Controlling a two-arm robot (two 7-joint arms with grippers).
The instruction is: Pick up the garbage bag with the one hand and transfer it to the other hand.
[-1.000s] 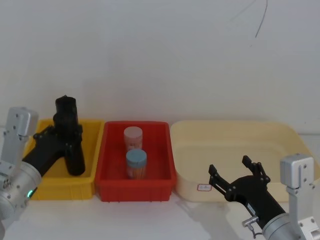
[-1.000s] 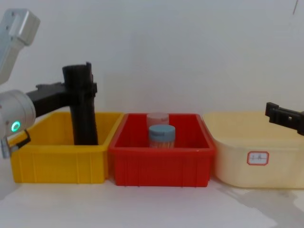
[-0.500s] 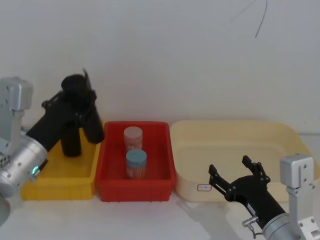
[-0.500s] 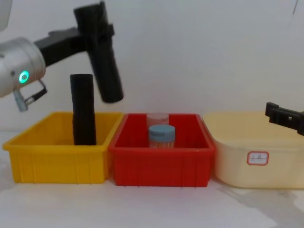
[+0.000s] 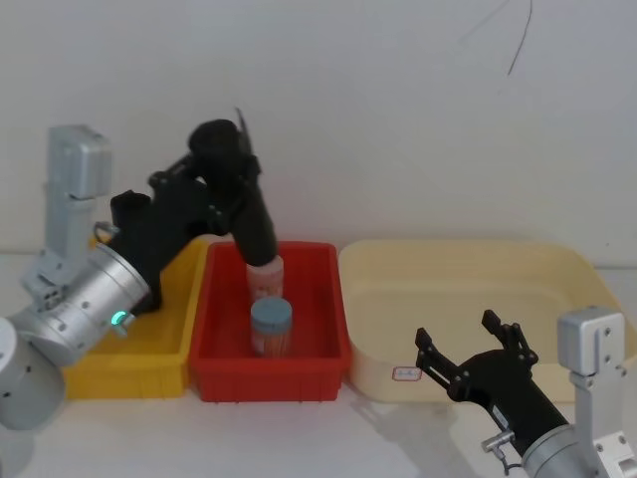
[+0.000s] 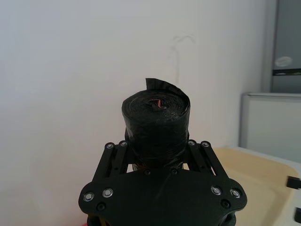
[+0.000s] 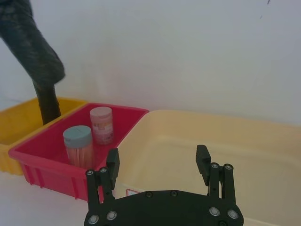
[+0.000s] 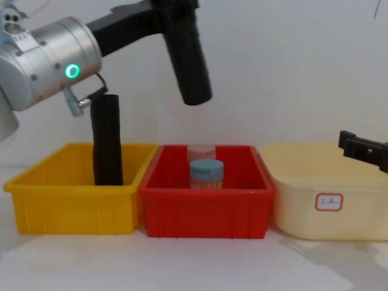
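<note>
The left gripper (image 5: 223, 179), jaws clamped on the bag (image 8: 190, 65), holds it in the air, tilted, its lower end above the red bin (image 8: 206, 212). A second roll (image 8: 107, 140) stands upright in the yellow bin (image 8: 73, 209). The right gripper (image 5: 458, 332) hangs low before the cream bin (image 5: 453, 287), jaws apart, well apart from the bag.

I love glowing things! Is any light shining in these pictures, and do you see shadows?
Chest view: a green ring light glows on the wrist of the left gripper, which holds the garbage bag; soft grey shadows lie on the table before the bins. Head view: the green glow shows smaller.
</note>
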